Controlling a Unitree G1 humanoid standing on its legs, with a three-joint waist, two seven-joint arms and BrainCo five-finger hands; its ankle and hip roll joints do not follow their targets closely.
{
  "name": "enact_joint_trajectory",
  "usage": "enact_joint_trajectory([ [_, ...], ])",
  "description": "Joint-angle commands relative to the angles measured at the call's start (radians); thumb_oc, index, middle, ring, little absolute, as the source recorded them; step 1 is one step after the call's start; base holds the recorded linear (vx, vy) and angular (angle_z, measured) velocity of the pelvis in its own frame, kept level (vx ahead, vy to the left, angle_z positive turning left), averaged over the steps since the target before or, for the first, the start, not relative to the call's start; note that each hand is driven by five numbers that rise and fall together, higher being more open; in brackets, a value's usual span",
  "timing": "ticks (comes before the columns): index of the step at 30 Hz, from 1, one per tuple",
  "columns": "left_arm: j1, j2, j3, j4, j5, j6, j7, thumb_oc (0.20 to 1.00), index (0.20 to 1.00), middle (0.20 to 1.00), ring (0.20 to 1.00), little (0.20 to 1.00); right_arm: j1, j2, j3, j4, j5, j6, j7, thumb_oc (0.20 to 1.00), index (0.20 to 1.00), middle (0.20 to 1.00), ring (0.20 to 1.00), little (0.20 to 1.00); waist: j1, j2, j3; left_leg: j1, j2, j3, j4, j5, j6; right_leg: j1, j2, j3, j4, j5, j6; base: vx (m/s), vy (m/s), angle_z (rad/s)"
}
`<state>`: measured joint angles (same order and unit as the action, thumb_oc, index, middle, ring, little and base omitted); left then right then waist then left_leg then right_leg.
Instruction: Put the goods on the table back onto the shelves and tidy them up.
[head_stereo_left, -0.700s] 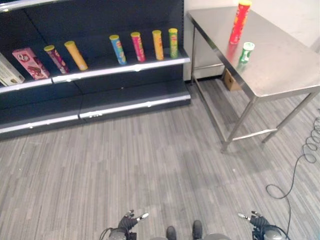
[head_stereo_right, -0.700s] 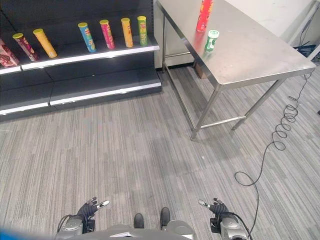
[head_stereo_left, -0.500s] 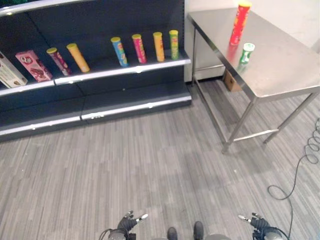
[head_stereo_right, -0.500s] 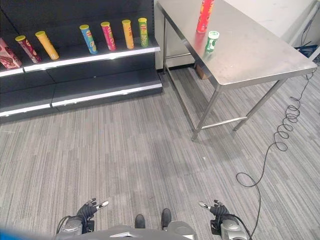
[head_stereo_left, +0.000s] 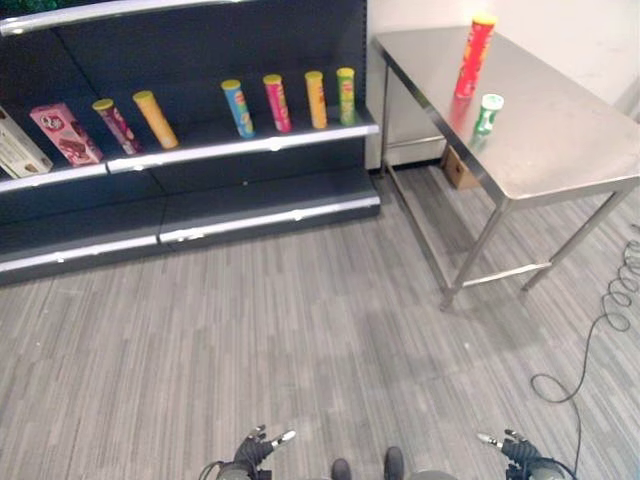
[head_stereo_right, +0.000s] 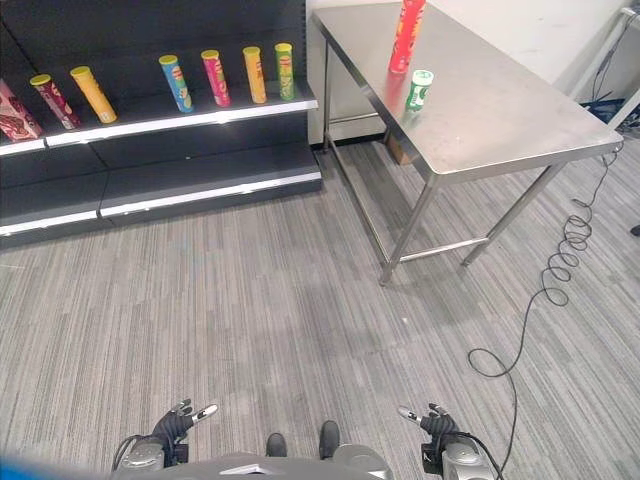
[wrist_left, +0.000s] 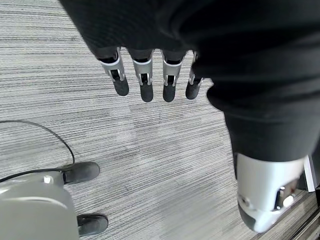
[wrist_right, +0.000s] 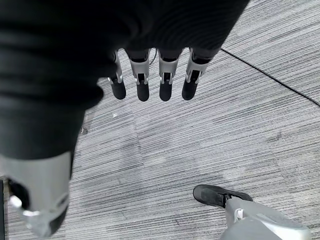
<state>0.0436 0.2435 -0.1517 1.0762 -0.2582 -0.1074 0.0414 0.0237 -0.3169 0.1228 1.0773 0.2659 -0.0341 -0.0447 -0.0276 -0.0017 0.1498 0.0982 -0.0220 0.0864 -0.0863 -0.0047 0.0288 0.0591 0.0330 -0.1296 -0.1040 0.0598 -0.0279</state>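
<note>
On the steel table (head_stereo_right: 520, 110), a tall red can (head_stereo_right: 403, 35) and short green can (head_stereo_right: 419, 89) await shelving. Left hand (wrist_left: 145, 75) and right hand (wrist_right: 150, 75) hang empty, fingers straight. Only the viewpoint has shifted; approach required.

Tall red cylindrical can (head_stereo_left: 476, 55) with yellow lid and short green can (head_stereo_left: 487, 113) with white lid on shiny steel table (head_stereo_left: 560, 140). Dark navy shelf (head_stereo_left: 250, 145) holds yellow, blue, pink, orange, green tubes. Grey striped floor (head_stereo_left: 300, 330).

A tall red tube (head_stereo_right: 406, 36) and a short green can (head_stereo_right: 419, 90) stood upright, near each other, on the steel worktop (head_stereo_right: 500, 110).
</note>
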Motion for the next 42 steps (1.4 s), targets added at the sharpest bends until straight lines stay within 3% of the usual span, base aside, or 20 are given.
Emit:
enact_joint_trajectory([
  [1, -0.063, 0.029, 0.002, 0.071, 0.026, -0.026, 0.009, 1.000, 1.000, 1.000, 1.000, 1.000, -0.036, -0.019, 0.000, 0.022, 0.006, -0.028, -0.016, 1.000, 1.000, 1.000, 1.000, 1.000, -0.019, -0.022, 0.000, 0.038, 0.085, -0.044, 0.023, -0.089, -0.096, 0.079, -0.120, 0.018, 0.023, -0.154, 0.157, 0.00, 0.000, 0.00],
  [14, -0.064, 0.026, -0.014, 0.065, 0.041, -0.023, 0.004, 1.000, 1.000, 1.000, 1.000, 1.000, -0.039, -0.026, 0.021, -0.013, -0.003, -0.027, -0.012, 1.000, 1.000, 1.000, 1.000, 1.000, -0.023, -0.022, 0.019, 0.005, 0.095, -0.058, 0.036, -0.081, -0.104, 0.051, -0.108, 0.022, 0.038, -0.164, 0.147, 0.00, -0.028, 0.02],
  [20, -0.061, 0.023, 0.000, 0.065, 0.014, -0.020, 0.009, 1.000, 1.000, 1.000, 1.000, 1.000, -0.032, -0.021, 0.032, -0.029, 0.005, -0.029, -0.008, 1.000, 1.000, 1.000, 1.000, 1.000, -0.022, -0.027, 0.033, -0.030, 0.107, -0.081, 0.094, -0.092, -0.116, 0.037, -0.091, 0.030, 0.062, -0.186, 0.125, 0.02, -0.091, 0.04],
  [22, -0.062, 0.025, 0.006, 0.053, -0.009, -0.024, 0.010, 1.000, 1.000, 1.000, 1.000, 1.000, -0.031, -0.019, 0.034, -0.032, 0.014, -0.034, -0.009, 1.000, 1.000, 1.000, 1.000, 1.000, -0.017, -0.035, 0.048, -0.074, 0.112, -0.095, 0.178, -0.102, -0.129, 0.037, -0.081, 0.031, 0.072, -0.204, 0.109, 0.01, -0.138, 0.20],
  [24, -0.061, 0.029, 0.013, 0.038, -0.029, -0.024, 0.008, 1.000, 1.000, 1.000, 1.000, 1.000, -0.024, -0.019, 0.040, -0.044, 0.018, -0.039, -0.005, 1.000, 1.000, 1.000, 1.000, 1.000, -0.006, -0.043, 0.075, -0.125, 0.110, -0.107, 0.303, -0.068, -0.138, 0.048, -0.070, 0.032, 0.082, -0.213, 0.088, 0.01, -0.125, 0.24],
  [25, -0.061, 0.029, 0.013, 0.038, -0.029, -0.024, 0.008, 1.000, 1.000, 1.000, 1.000, 1.000, -0.024, -0.019, 0.040, -0.044, 0.018, -0.039, -0.005, 1.000, 1.000, 1.000, 1.000, 1.000, -0.007, -0.042, 0.075, -0.128, 0.110, -0.109, 0.307, -0.070, -0.138, 0.047, -0.069, 0.031, 0.082, -0.213, 0.087, -0.02, -0.186, 0.23],
  [26, -0.057, 0.035, 0.018, -0.015, -0.066, -0.032, 0.015, 1.000, 1.000, 1.000, 1.000, 1.000, -0.021, -0.036, 0.046, -0.088, 0.021, -0.043, -0.008, 1.000, 1.000, 1.000, 1.000, 1.000, 0.015, -0.055, 0.128, -0.262, 0.095, -0.158, 0.530, 0.035, -0.135, 0.058, -0.065, 0.030, 0.095, -0.214, 0.069, -0.01, -0.166, 0.19],
  [29, -0.049, 0.031, 0.025, -0.032, -0.091, -0.034, 0.022, 1.000, 1.000, 1.000, 1.000, 1.000, -0.022, -0.041, 0.048, -0.091, 0.021, -0.041, -0.012, 1.000, 1.000, 1.000, 1.000, 1.000, 0.023, -0.063, 0.145, -0.360, 0.079, -0.175, 0.630, 0.049, -0.122, 0.065, -0.066, 0.031, 0.097, -0.223, 0.065, 0.06, -0.103, 0.04],
  [31, -0.039, 0.022, 0.036, -0.032, -0.118, -0.035, 0.021, 1.000, 1.000, 1.000, 1.000, 1.000, -0.021, -0.043, 0.040, -0.091, 0.026, -0.036, -0.015, 1.000, 1.000, 1.000, 1.000, 1.000, 0.042, -0.068, 0.144, -0.427, 0.066, -0.160, 0.577, 0.025, -0.119, 0.098, -0.066, 0.046, 0.081, -0.238, 0.071, 0.28, 0.017, -0.12],
  [32, -0.025, 0.015, 0.036, -0.021, -0.116, -0.035, 0.023, 1.000, 1.000, 1.000, 1.000, 1.000, -0.020, -0.045, 0.041, -0.089, 0.022, -0.034, -0.014, 1.000, 1.000, 1.000, 1.000, 1.000, 0.059, -0.061, 0.130, -0.439, 0.068, -0.156, 0.419, 0.036, -0.124, 0.124, -0.056, 0.061, 0.067, -0.259, 0.076, 0.41, 0.090, -0.13],
  [35, -0.018, 0.012, 0.038, -0.019, -0.108, -0.034, 0.020, 1.000, 1.000, 1.000, 1.000, 1.000, -0.026, -0.050, 0.043, -0.077, 0.013, -0.040, -0.023, 1.000, 1.000, 1.000, 1.000, 1.000, 0.082, -0.049, 0.117, -0.460, 0.072, -0.175, 0.163, 0.106, -0.143, 0.192, -0.043, 0.095, 0.048, -0.302, 0.082, 0.46, 0.123, -0.33],
  [36, -0.023, 0.012, 0.040, -0.017, -0.103, -0.034, 0.023, 1.000, 1.000, 1.000, 1.000, 1.000, -0.044, -0.052, 0.038, -0.051, 0.010, -0.040, -0.033, 1.000, 1.000, 1.000, 1.000, 1.000, 0.091, -0.049, 0.108, -0.491, 0.077, -0.129, 0.090, 0.123, -0.153, 0.233, -0.041, 0.123, 0.042, -0.327, 0.085, 0.53, 0.189, -0.61],
  [38, -0.015, 0.013, 0.054, -0.005, -0.100, -0.034, 0.017, 1.000, 1.000, 1.000, 1.000, 1.000, -0.044, -0.046, 0.043, -0.050, -0.005, -0.037, -0.023, 1.000, 1.000, 1.000, 1.000, 1.000, 0.105, -0.046, 0.085, -0.470, 0.092, -0.105, 0.053, 0.140, -0.148, 0.254, -0.043, 0.150, 0.050, -0.338, 0.093, 0.49, 0.262, -0.58],
  [40, -0.014, 0.016, 0.059, 0.000, -0.097, -0.030, 0.018, 1.000, 1.000, 1.000, 1.000, 1.000, -0.043, -0.039, 0.043, -0.052, -0.019, -0.037, -0.024, 1.000, 1.000, 1.000, 1.000, 1.000, 0.113, -0.045, 0.066, -0.461, 0.095, -0.110, 0.085, 0.201, -0.147, 0.263, -0.062, 0.158, 0.072, -0.346, 0.111, 0.52, 0.355, -0.85],
  [42, -0.033, 0.043, 0.061, 0.011, -0.081, -0.030, 0.024, 1.000, 1.000, 1.000, 1.000, 1.000, -0.040, -0.018, 0.047, -0.078, -0.031, -0.037, -0.016, 1.000, 1.000, 1.000, 1.000, 1.000, 0.102, -0.084, 0.017, -0.416, 0.092, -0.046, 0.110, 0.175, -0.126, 0.221, -0.134, 0.152, 0.177, -0.268, 0.172, 0.64, 0.452, -0.97],
])
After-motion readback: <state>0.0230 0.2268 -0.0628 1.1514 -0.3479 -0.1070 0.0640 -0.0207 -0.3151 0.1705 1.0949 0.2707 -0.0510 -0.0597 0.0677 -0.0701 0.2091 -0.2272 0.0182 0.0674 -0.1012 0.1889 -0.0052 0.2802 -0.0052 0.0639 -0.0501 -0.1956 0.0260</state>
